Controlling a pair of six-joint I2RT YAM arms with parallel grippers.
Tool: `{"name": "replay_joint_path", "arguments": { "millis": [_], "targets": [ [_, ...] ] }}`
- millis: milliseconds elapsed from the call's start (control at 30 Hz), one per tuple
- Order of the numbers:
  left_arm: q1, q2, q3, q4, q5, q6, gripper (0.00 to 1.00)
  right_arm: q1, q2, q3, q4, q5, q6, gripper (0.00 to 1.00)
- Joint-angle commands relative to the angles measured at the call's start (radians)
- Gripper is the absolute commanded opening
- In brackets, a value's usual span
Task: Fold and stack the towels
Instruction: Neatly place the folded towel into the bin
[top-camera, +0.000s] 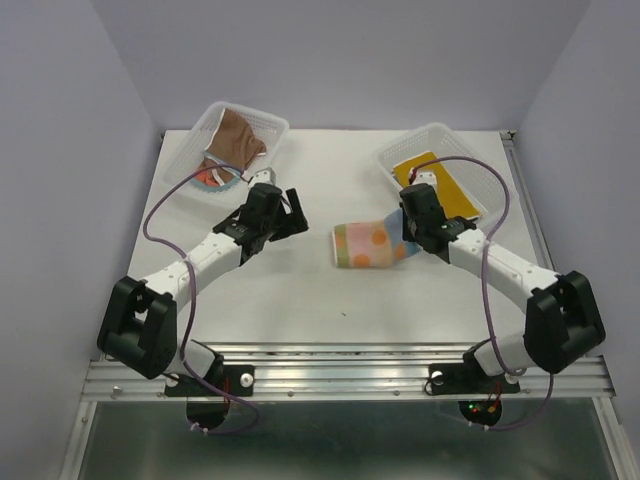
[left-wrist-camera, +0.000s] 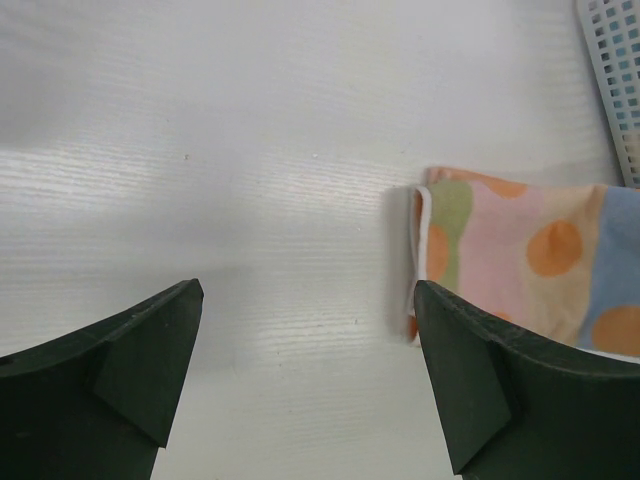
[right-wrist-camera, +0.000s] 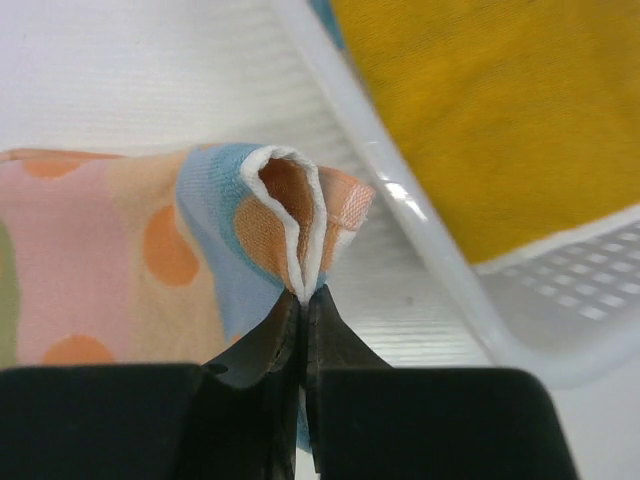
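A folded pastel spotted towel (top-camera: 368, 245) lies in the middle of the table, also seen in the left wrist view (left-wrist-camera: 520, 255) and the right wrist view (right-wrist-camera: 130, 260). My right gripper (top-camera: 412, 238) (right-wrist-camera: 304, 298) is shut on this towel's right edge, which bunches up between the jaws. My left gripper (top-camera: 292, 212) (left-wrist-camera: 305, 340) hovers open to the left of the towel, nothing between its fingers. A mustard yellow towel (top-camera: 437, 183) (right-wrist-camera: 500, 110) lies in the right basket (top-camera: 395, 152). A brown towel (top-camera: 238, 136) lies in the left basket (top-camera: 205, 125), over a cloth with orange print (top-camera: 212, 177).
The right basket's clear rim (right-wrist-camera: 400, 215) runs close beside my right gripper. Purple cables loop over both arms. The table's metal rail (top-camera: 350, 370) lies along the near edge.
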Motion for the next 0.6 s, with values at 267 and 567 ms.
{"name": "replay_joint_path", "arguments": {
  "millis": [267,567],
  "targets": [
    [0.058,-0.087,0.176,-0.032,-0.092,0.093,0.99,-0.125,-0.356,-0.198,0.029,0.254,-0.569,0.01],
    [0.133,-0.066,0.228,-0.005,-0.066,0.111,0.99,-0.392,-0.42,-0.179,0.244,-0.089,-0.956,0.01]
  ]
}}
